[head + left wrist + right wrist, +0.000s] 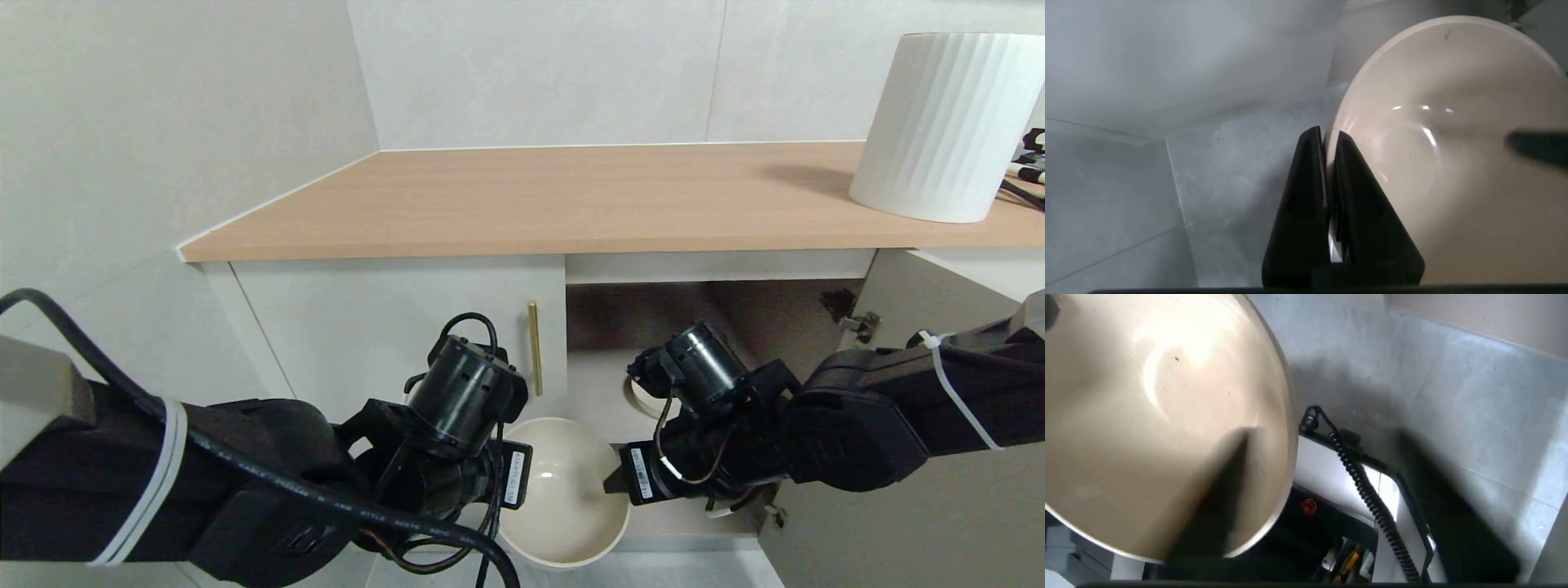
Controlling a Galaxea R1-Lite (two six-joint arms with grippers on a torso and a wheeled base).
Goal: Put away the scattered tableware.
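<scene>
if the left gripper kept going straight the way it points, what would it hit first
The cream round bowl, whose rim the left gripper pinches; past it probably the grey tiled floor, though depth is unclear.

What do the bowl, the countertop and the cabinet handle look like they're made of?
The bowl looks like cream glazed ceramic, maybe melamine: sharp glossy highlights. The countertop: matte wood or wood-look laminate, fine grain. The handle: brass-coloured metal, probably, soft sheen.

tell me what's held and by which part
Left gripper pinches the cream bowl by its rim. Right gripper is at the opposite rim; its hold cannot be told.
</scene>
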